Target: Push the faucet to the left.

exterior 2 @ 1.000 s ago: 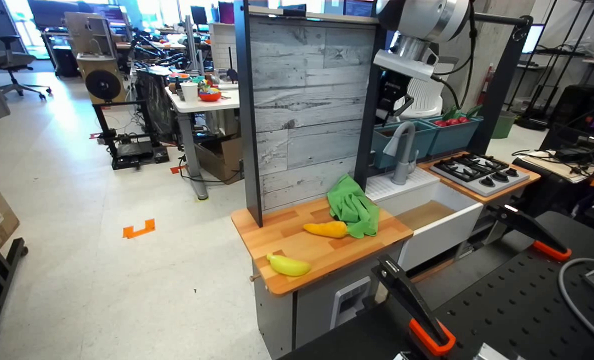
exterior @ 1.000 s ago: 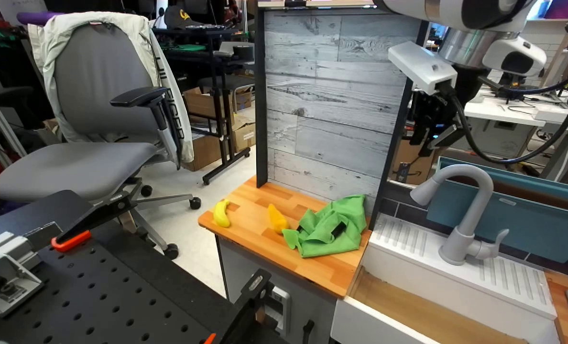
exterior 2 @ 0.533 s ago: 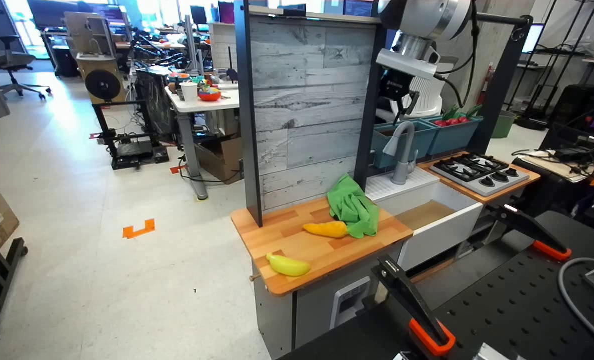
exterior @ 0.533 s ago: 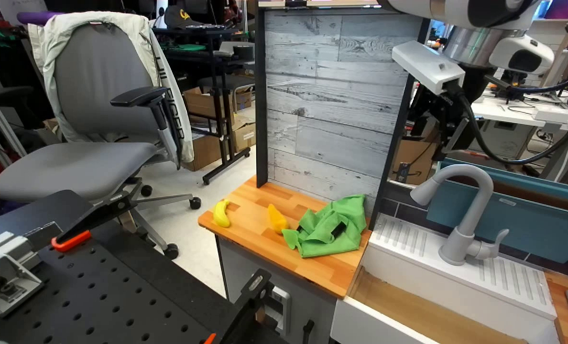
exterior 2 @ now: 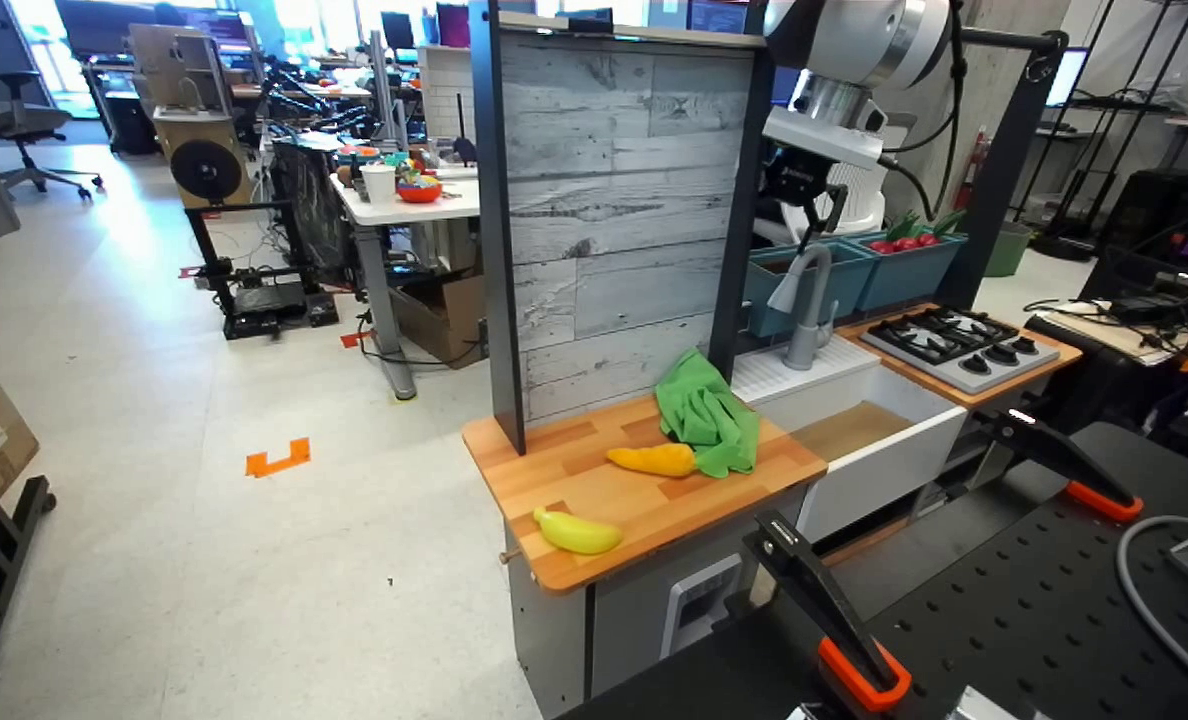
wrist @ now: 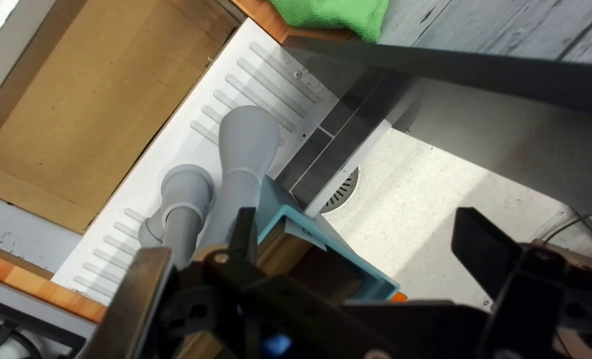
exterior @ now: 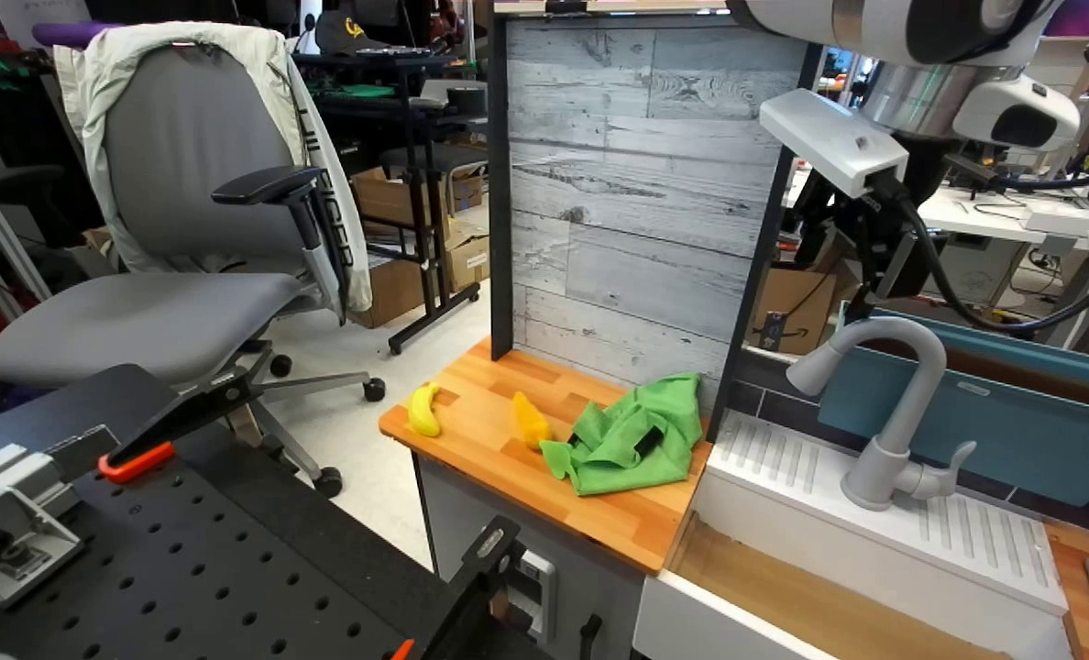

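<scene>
Arching below the black, two-fingered gripper (wrist: 354,217), jaws spread wide: light grey, matte gooseneck faucet (exterior: 911,403); contact indeterminate.

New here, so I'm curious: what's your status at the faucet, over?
Gripper open, near the faucet; contact unclear. Faucet upright. Blue planter behind, possibly in the way.

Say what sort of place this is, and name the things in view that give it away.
Probably a robotics lab set up for kitchen tasks. The robot arm and the perforated black tabletop suggest the lab; the grey faucet suggests the kitchen side.
</scene>
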Tool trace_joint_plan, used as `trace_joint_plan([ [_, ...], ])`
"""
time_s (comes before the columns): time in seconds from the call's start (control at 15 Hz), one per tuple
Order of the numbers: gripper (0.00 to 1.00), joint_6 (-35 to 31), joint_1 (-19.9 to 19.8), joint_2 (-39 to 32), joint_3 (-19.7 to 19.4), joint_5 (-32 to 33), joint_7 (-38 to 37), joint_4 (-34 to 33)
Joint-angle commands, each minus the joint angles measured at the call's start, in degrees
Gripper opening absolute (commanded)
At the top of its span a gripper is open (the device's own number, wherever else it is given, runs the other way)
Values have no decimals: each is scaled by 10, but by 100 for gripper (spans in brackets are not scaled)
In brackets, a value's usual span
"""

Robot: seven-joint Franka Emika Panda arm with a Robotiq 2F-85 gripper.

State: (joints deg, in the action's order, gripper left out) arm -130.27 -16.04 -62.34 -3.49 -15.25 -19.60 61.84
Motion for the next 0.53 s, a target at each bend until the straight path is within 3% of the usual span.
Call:
trace_joint_plan([
  [0.0, 100, -43, -14, 34, 3, -2, 42, 64],
  [0.47, 100, -100, -42, 105, 10, -18, 116, 167],
])
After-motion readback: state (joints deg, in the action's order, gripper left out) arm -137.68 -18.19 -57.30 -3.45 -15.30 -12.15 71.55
